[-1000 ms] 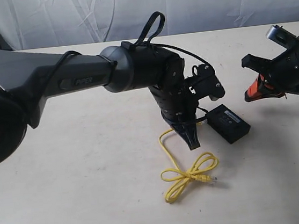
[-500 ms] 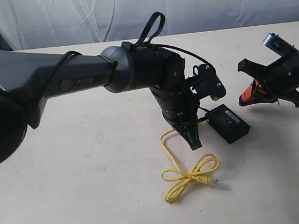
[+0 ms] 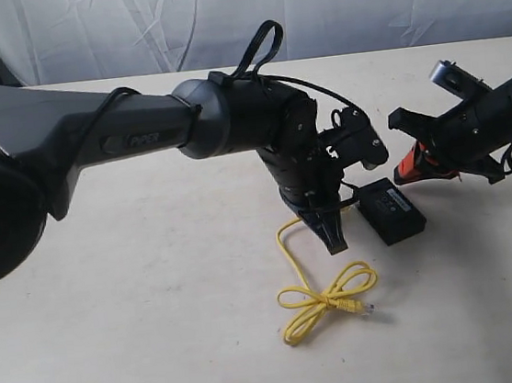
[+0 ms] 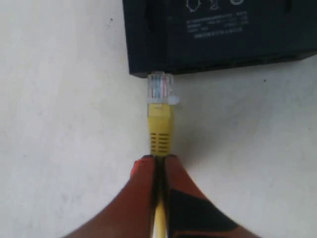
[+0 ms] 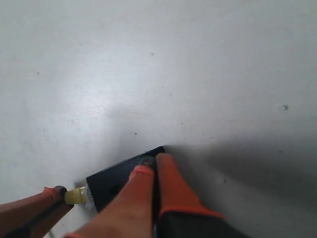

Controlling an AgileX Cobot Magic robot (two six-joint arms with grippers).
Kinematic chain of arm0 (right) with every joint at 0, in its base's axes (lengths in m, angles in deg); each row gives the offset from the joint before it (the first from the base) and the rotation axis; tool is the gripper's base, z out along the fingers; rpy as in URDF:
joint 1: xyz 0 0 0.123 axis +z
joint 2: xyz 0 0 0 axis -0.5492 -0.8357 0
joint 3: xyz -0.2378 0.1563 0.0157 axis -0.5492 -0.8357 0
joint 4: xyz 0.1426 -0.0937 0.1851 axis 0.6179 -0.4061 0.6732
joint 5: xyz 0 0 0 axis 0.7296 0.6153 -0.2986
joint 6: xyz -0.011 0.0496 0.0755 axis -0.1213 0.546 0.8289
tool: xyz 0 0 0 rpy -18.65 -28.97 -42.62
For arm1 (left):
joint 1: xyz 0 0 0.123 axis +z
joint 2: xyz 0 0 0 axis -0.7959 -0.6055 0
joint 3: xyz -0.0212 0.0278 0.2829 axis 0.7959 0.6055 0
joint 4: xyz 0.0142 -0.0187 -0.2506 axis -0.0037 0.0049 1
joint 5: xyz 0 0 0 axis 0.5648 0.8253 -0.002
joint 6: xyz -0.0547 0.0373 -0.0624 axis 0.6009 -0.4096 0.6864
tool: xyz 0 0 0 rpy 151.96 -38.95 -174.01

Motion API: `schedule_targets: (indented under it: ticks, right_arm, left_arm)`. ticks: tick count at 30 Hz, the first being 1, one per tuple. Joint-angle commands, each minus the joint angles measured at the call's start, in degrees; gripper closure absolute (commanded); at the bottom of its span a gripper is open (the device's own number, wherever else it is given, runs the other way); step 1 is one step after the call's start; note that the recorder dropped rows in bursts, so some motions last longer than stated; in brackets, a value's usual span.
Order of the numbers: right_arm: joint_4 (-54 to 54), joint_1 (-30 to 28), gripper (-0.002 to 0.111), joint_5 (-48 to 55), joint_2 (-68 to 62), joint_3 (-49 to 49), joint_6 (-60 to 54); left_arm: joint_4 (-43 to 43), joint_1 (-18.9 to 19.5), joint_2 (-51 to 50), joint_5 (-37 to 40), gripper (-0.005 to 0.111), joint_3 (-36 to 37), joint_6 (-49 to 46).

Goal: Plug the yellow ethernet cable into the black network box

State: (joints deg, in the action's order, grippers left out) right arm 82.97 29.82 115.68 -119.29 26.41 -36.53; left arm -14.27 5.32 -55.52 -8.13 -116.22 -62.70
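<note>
The black network box (image 3: 390, 210) lies flat on the table right of my left gripper (image 3: 335, 238). In the left wrist view that gripper (image 4: 157, 159) is shut on the yellow ethernet cable (image 4: 160, 131) just behind its boot. The clear plug (image 4: 159, 87) touches the side of the box (image 4: 218, 34) near a corner, and most of the plug still shows outside. The cable's remaining length (image 3: 324, 299) lies looped and tied on the table in front. My right gripper (image 3: 408, 170) hovers beyond the box, shut and empty, and in its wrist view its tips (image 5: 152, 159) overlap the box's corner (image 5: 119, 181).
The pale table (image 3: 161, 332) stretches around the box, with a white curtain (image 3: 355, 5) behind it. My left arm's thick black body (image 3: 229, 120) crosses the middle of the exterior view and hides the table behind it. The cable's free plug (image 3: 362, 308) rests near the loop.
My right gripper has moved left and closer to the black box. The left gripper stays at the box with the plug, almost unmoved.
</note>
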Motion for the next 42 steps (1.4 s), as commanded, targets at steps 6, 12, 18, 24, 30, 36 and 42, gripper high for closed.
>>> schedule_targets:
  ticks: [6, 12, 18, 24, 30, 36, 42]
  right_arm:
    - [0.3, 0.9, 0.109, -0.5, 0.1, -0.2, -0.6]
    - [0.3, 0.9, 0.109, -0.5, 0.1, -0.2, -0.6]
    - [0.6, 0.9, 0.109, 0.0, 0.1, -0.2, 0.0]
    - [0.6, -2.3, 0.109, 1.2, 2.5, -0.2, 2.7]
    - [-3.4, -4.5, 0.109, 1.5, 3.3, -0.2, 4.5]
    - [-4.0, -3.2, 0.109, 1.8, 2.1, -0.2, 5.2]
    - [-4.1, -1.0, 0.109, 1.7, 0.1, -0.2, 5.2]
  left_arm:
    - [-2.2, -1.9, 0.7, -3.0, 0.107, 0.3, 0.1]
    - [-2.9, -1.9, 0.7, -4.9, 0.107, 0.3, 0.1]
    - [-2.9, -1.9, 0.7, -5.4, 0.107, 0.3, 0.1]
    - [-2.9, -1.8, 0.7, -5.4, 0.107, 0.3, 0.2]
    - [-2.9, -1.8, 0.7, -5.5, 0.107, 0.3, 0.2]
    - [-2.9, -1.8, 0.7, -5.9, 0.107, 0.3, 0.2]
    - [-2.9, -1.8, 0.7, -6.0, 0.107, 0.3, 0.2]
